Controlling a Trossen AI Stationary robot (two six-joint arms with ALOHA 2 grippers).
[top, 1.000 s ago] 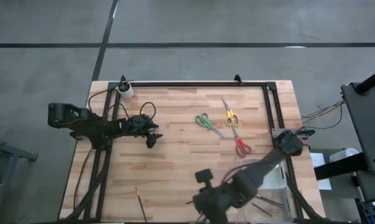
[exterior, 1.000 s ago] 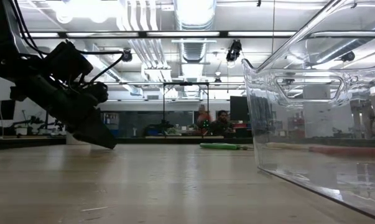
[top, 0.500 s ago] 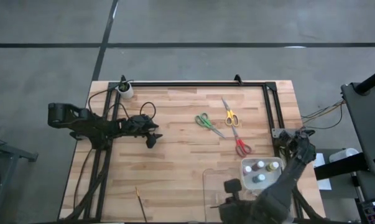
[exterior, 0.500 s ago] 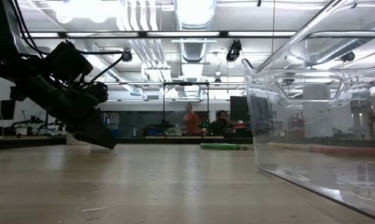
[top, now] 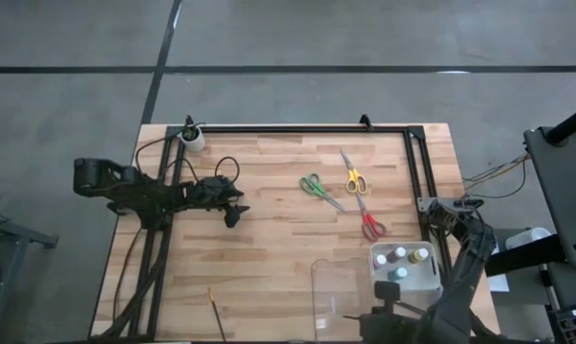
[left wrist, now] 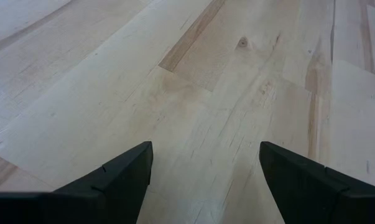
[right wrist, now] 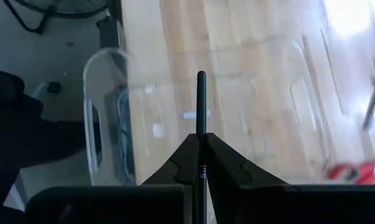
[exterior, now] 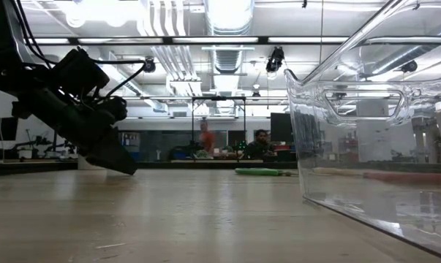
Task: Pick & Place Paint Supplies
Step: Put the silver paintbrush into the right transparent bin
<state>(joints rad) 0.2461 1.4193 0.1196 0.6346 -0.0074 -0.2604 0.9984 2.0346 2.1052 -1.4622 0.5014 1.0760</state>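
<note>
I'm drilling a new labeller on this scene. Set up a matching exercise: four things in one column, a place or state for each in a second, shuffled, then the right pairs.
Things:
1. left hand
2. right hand
3. paint bottles
4. lone brush

Places or states:
A. inside the clear tray
B. open over bare table
C. shut on a thin dark brush
D. lying loose near the table's front left edge

Pairs: 1-B, 2-C, 3-A, 4-D
</note>
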